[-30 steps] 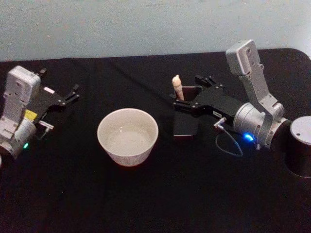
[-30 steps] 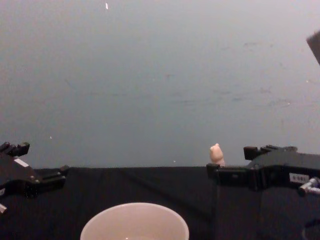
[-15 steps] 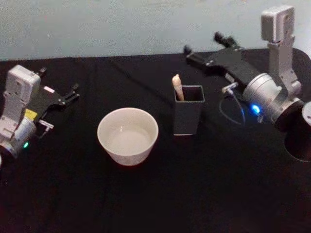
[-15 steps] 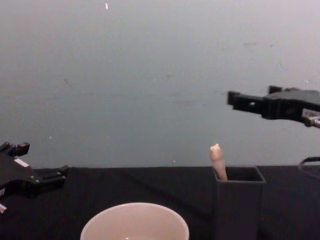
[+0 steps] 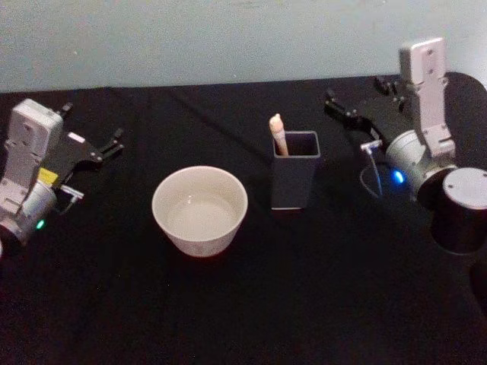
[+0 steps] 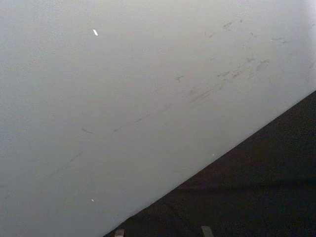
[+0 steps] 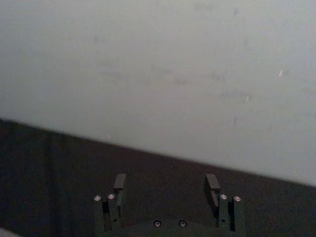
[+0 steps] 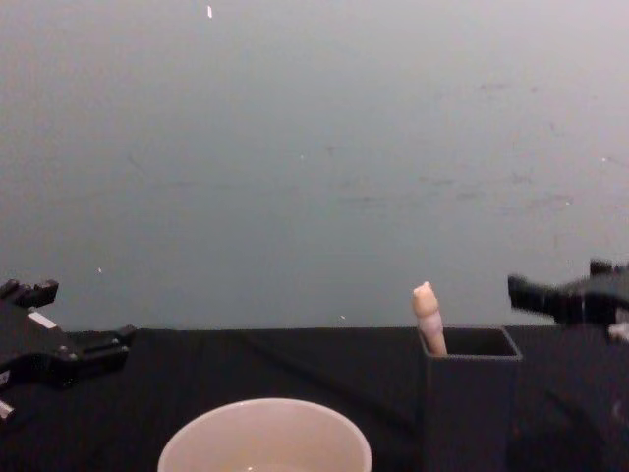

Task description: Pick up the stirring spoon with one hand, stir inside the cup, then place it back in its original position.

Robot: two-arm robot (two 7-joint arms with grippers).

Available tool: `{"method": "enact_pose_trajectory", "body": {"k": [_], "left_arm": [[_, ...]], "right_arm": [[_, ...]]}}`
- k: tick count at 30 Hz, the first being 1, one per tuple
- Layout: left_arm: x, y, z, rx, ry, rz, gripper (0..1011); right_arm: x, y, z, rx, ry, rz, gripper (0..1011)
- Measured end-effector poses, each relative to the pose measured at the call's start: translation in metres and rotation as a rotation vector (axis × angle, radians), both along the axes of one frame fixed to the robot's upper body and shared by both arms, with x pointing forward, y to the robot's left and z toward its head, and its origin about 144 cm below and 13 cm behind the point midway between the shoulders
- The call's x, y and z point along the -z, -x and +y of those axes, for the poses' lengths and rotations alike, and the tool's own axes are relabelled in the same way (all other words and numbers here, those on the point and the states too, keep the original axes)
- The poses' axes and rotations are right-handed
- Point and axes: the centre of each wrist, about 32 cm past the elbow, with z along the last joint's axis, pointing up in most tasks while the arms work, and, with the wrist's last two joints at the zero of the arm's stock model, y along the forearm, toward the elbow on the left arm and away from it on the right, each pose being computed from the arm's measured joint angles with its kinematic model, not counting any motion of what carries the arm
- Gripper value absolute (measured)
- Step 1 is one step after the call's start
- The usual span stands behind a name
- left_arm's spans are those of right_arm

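The black worktop (image 5: 251, 304) is carrying the cup (image 5: 200, 211), which is standing near its middle. Just beside the cup, on the robot's right, the holder (image 5: 295, 179) is standing upright (the stirring spoon (image 5: 278, 136) is leaning inside, handle up). The right tool (image 5: 355, 97) is hovering to the right of the holder, fingers spread apart and gripping nothing. The left tool (image 5: 91, 138) is resting far left, also spread and free.

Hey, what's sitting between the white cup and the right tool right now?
In the head view, the dark grey holder stands between the cup and the right tool, with the stirring spoon leaning in its far-left corner. Otherwise just black table.
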Motion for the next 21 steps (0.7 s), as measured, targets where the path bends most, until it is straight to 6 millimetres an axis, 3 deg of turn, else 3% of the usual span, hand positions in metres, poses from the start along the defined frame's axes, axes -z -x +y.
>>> {"method": "enact_pose_trajectory", "body": {"k": [7,21], "left_arm": [[0.000,0.000,0.000,0.000,0.000,0.000,1001],[0.000,0.000,0.000,0.000,0.000,0.000,1001]], "right_arm": [[0.017,-0.005,0.002,0.011,0.038,0.075,1002],[0.018,-0.006,0.002,0.010,0.041,0.085,1002]]}}
